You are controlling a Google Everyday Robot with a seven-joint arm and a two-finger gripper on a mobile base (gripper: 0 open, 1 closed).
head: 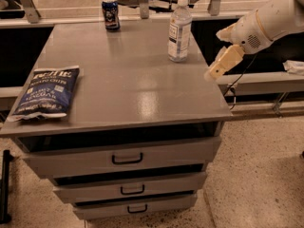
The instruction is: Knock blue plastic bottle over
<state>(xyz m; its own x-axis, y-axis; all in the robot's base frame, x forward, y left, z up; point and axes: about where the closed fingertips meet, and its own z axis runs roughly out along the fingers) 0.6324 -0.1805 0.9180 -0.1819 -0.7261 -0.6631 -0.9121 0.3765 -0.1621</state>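
The blue plastic bottle (179,29) stands upright near the back right of the grey cabinet top (123,80). It is clear and ribbed, with a white cap and a pale label. My gripper (219,65) hangs at the end of a white arm coming in from the upper right. It sits at the right edge of the top, to the right of the bottle and a little nearer the front, with a gap between them. It holds nothing.
A short dark blue drink can (110,14) stands at the back of the top. A flat dark blue chip bag (45,93) lies at the front left. Three drawers (127,158) are below. Metal frame legs stand behind the cabinet.
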